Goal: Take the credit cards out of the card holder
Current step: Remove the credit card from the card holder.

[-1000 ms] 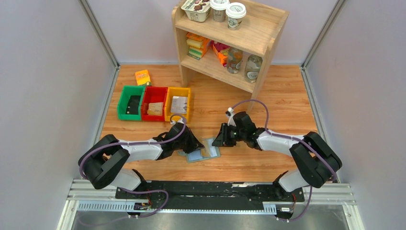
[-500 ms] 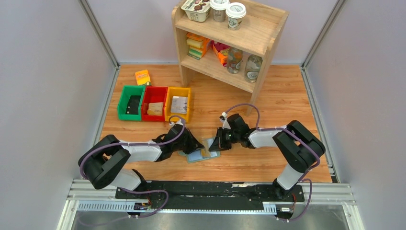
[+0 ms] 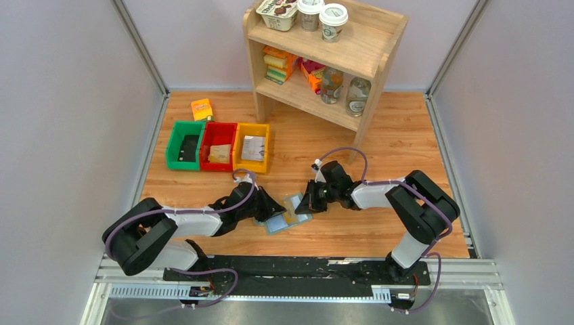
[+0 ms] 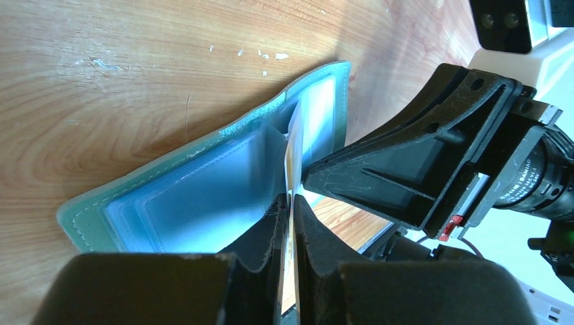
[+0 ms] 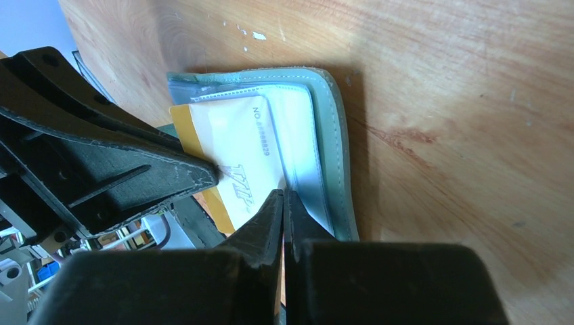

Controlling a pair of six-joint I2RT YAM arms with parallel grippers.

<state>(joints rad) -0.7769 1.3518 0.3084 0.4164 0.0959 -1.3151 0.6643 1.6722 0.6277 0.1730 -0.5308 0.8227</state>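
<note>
Under the right gripper (image 3: 304,204) lies the open card holder (image 3: 276,222).

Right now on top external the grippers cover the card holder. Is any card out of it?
Observer: Yes. The right wrist view shows a white card with an orange border and a printed number, partly out of the open card holder.
Operator: Who's got it?
Observer: The left wrist view shows the left gripper shut on the card's edge.
Operator: And the right one?
Observer: The right gripper is shut with nothing between its fingers, its tip down at the card's edge.
</note>
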